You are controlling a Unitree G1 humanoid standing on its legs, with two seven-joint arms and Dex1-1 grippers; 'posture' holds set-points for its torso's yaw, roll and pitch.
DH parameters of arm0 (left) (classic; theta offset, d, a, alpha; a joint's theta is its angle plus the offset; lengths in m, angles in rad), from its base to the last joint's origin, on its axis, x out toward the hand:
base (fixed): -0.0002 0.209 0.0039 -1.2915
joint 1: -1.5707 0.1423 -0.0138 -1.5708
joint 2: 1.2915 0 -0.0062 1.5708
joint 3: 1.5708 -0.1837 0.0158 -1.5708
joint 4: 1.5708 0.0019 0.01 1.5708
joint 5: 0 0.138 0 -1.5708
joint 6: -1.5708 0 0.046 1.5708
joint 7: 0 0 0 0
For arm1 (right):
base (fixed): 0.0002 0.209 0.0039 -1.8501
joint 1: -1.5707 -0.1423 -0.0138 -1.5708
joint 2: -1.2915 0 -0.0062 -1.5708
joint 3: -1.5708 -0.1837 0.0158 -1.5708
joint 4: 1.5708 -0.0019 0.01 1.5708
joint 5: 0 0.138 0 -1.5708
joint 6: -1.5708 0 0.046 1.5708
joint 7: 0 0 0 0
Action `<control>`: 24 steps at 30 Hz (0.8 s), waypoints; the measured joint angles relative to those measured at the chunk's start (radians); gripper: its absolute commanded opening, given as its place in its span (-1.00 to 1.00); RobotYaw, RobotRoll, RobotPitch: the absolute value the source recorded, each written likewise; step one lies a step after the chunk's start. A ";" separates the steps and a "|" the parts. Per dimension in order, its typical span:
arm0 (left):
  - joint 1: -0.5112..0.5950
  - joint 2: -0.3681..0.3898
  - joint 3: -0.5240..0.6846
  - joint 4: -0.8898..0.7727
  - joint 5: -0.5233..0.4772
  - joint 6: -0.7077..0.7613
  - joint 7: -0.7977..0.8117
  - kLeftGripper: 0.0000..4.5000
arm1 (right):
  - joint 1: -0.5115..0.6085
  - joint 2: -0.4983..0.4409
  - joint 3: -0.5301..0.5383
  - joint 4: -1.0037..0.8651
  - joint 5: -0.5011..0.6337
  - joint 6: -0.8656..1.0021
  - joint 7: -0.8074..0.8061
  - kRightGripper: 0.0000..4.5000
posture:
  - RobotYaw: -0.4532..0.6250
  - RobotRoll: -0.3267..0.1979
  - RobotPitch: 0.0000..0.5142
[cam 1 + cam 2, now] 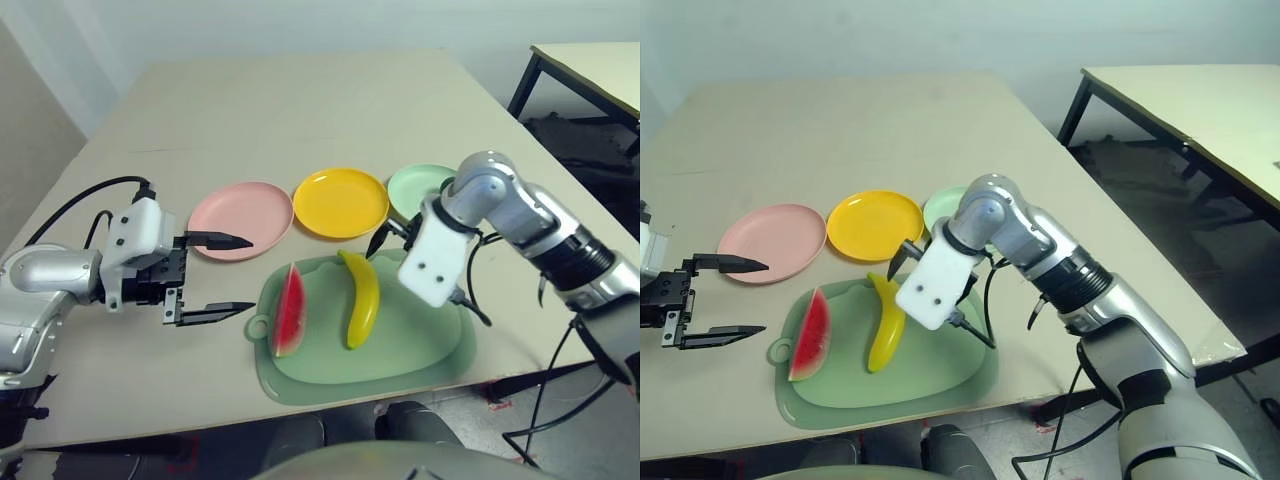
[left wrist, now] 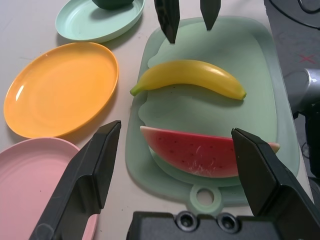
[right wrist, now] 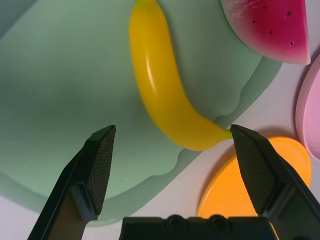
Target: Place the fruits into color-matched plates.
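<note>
A red watermelon wedge (image 1: pixel 290 310) and a yellow banana (image 1: pixel 362 297) lie side by side on the sage-green mat (image 1: pixel 420 350). Behind the mat stand a pale pink plate (image 1: pixel 240 220), a yellow-orange plate (image 1: pixel 340 203) and a mint green plate (image 1: pixel 412 185). The dark green avocado (image 2: pixel 112 2) sits in the mint plate. My right gripper (image 1: pixel 392 237) hangs open above and to the right of the banana's far tip. Left of the mat, my left gripper (image 1: pixel 215 275) is open and holds nothing, pointing toward the watermelon.
The mat's loop tab (image 1: pixel 258 328) points toward my left gripper. The mat lies close to the table's near edge (image 1: pixel 150 425). A second table (image 1: pixel 590 60) stands at the back right, with black cables on the floor beside it.
</note>
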 measured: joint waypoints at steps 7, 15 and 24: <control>-0.001 -0.006 -0.001 -0.015 -0.001 0.021 0.027 1.00 | -0.002 0.078 0.037 0.087 -0.083 -0.006 -0.051 0.99 | -0.09 0.25 -0.99; -0.003 -0.007 -0.003 -0.026 -0.001 0.029 0.037 1.00 | 0.014 0.094 0.097 0.153 -0.153 -0.033 -0.071 0.99 | -0.06 0.25 -1.00; -0.002 -0.013 -0.003 -0.047 -0.001 0.029 0.058 1.00 | 0.029 0.093 0.104 0.173 -0.177 -0.030 -0.073 0.86 | -0.04 0.25 -0.99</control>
